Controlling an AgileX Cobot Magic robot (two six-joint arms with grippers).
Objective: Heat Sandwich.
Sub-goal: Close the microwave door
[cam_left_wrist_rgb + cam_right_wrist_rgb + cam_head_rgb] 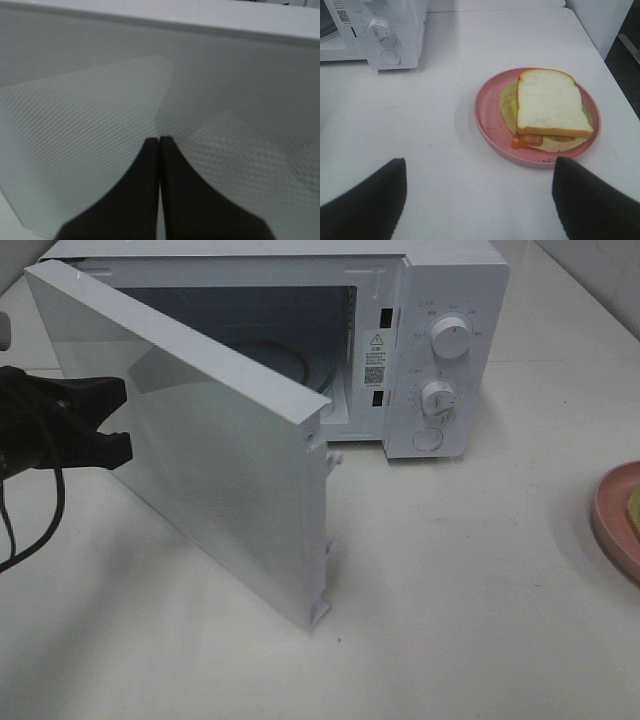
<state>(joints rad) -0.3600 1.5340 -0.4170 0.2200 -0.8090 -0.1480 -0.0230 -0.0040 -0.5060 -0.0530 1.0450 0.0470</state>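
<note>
The white microwave's door [200,440] stands wide; the clenched left gripper [159,142] presses it. The released right gripper [479,200] is done with the cream-bread sandwich [550,107], on its pink plate [487,117] at the counter's right edge.

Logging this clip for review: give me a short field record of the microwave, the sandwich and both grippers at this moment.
microwave: on the table, cavity empty
door: swung open
sandwich: on the pink plate, outside the microwave, to its right
left gripper: shut, tips right at the door's outer face
right gripper: open, holding nothing, apart from the plate
step state: sandwich already taken out
</note>
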